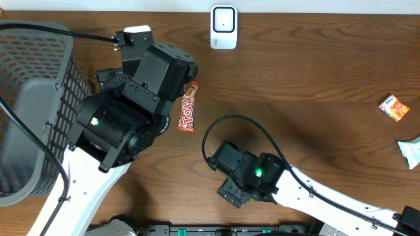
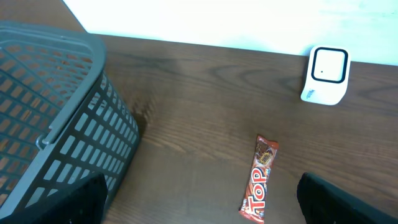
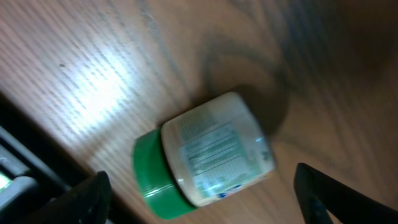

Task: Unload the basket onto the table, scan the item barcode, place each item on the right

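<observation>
Dark wood counter (image 3: 74, 68), bare around the work. Green-capped jar (image 3: 211, 152) lies on its side directly under the right claw (image 3: 205, 194). The fingers are apart and clear of it, and its long axis slants between them. Right arm nearer. Left claw (image 2: 205, 200) apart, empty; scanner (image 2: 324, 74) at far edge.

Overhead, light falls evenly from above and the picture is sharp; the dark brown wooden desk (image 1: 315, 78) carries only soft shadows. In the left wrist view the desk's far edge burns out white. The right wrist view is blurred: glare whitens the wood, and the white plastic jar with a green lid (image 3: 205, 155) throws a dark shadow, its label unreadable.
</observation>
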`<state>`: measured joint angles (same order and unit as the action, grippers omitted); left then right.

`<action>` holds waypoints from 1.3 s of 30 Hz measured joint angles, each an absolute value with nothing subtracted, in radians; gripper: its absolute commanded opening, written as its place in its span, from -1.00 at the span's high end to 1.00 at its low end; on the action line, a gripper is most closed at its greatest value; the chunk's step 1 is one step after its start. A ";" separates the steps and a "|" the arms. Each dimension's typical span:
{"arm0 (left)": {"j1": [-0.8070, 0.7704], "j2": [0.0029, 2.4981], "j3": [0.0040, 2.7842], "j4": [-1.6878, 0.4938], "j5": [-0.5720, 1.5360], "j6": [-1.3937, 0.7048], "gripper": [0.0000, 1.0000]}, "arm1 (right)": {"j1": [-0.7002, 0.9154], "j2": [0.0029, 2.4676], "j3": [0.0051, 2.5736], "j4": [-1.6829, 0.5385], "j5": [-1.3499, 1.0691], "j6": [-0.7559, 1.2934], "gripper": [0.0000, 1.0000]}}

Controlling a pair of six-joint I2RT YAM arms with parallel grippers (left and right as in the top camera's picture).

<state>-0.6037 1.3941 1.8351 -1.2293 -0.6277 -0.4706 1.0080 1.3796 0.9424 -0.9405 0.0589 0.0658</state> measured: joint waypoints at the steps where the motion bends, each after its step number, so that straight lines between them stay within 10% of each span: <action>1: -0.604 1.394 1.835 -1.229 -0.628 -0.471 -0.96 | 1.000 1.384 0.942 -0.939 0.067 0.045 -0.79; 39: -0.604 1.394 1.835 -1.229 -0.628 -0.471 -0.96 | 0.898 1.608 0.942 -0.928 -0.045 -0.106 -0.68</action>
